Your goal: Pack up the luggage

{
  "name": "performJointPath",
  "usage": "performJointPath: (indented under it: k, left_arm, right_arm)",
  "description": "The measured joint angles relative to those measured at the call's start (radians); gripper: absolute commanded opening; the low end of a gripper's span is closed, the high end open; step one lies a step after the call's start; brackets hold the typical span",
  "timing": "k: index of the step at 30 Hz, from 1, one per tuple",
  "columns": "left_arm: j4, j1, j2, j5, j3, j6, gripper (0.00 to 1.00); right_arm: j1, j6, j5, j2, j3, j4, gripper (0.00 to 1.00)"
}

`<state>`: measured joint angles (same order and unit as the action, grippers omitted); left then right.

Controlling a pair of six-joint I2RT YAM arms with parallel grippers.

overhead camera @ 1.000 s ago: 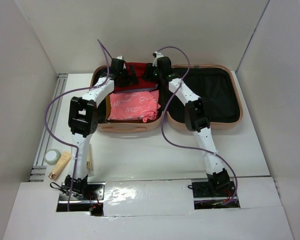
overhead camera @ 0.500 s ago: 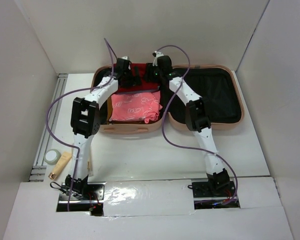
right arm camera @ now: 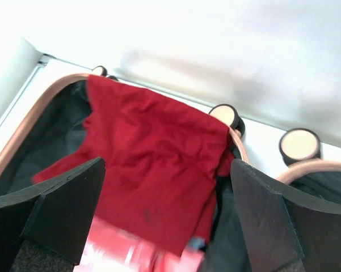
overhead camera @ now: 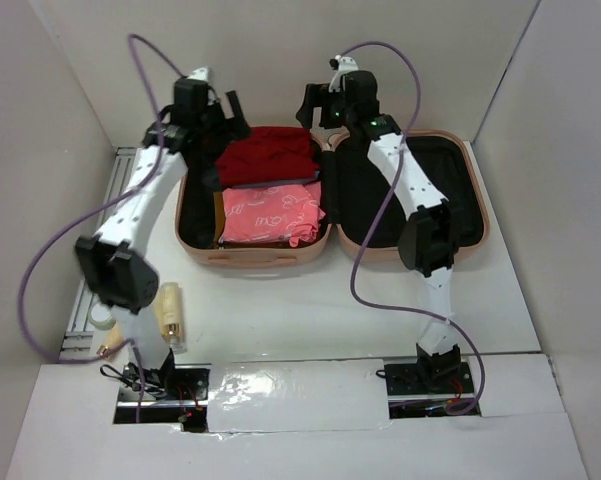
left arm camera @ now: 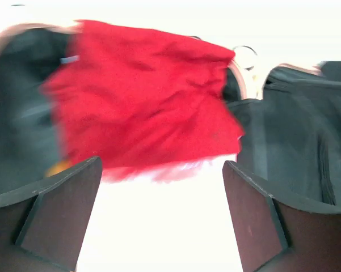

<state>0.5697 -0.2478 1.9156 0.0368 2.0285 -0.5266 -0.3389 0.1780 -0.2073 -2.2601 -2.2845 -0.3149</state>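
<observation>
Top external view: the suitcase (overhead camera: 270, 258) lies open just beneath the left hand (overhead camera: 225, 113) and right hand (overhead camera: 312, 104), both spread and empty. A red cloth (overhead camera: 268, 156) and a pink packet (overhead camera: 270, 213) are packed. Probably left to do: the bottle (overhead camera: 168, 312) near the table's front edge, then closing.

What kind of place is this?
Probably a robot test cell: plain white walls box in a white table, with the left arm and right arm bolted at its edge, facing the luggage.

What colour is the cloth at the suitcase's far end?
The cloth is plain red; clearest from right wrist.
</observation>
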Motion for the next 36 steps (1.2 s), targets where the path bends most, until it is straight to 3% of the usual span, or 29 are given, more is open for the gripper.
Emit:
performJointPath:
  k: [4, 8, 13, 17, 23, 36]
  left_arm:
    - [0.021, 0.046, -0.325, 0.088, -0.282, -0.036, 1.00]
    - [0.105, 0.073, -0.592, 0.136, -0.604, -0.127, 1.00]
    - [0.239, 0.087, -0.795, 0.158, -0.945, -0.227, 1.00]
    - [0.320, 0.087, -0.919, 0.190, -1.073, -0.299, 1.00]
    - [0.351, 0.078, -0.914, 0.211, -1.215, -0.399, 1.00]
    - [0.229, 0.066, -0.886, 0.440, -1.369, -0.552, 1.00]
  right_arm:
    - [-0.013, -0.038, 0.012, 0.151, 0.141, -0.006, 1.00]
    - [-0.089, -0.068, 0.065, 0.326, 0.413, 0.014, 1.00]
    - [-0.186, -0.044, 0.097, 0.565, 0.780, 0.032, 1.00]
    - [-0.195, 0.003, 0.151, 0.731, 0.958, 0.047, 1.00]
    - [-0.218, 0.082, 0.206, 0.890, 1.118, 0.129, 1.00]
    - [-0.290, 0.151, 0.289, 0.929, 1.147, 0.126, 1.00]
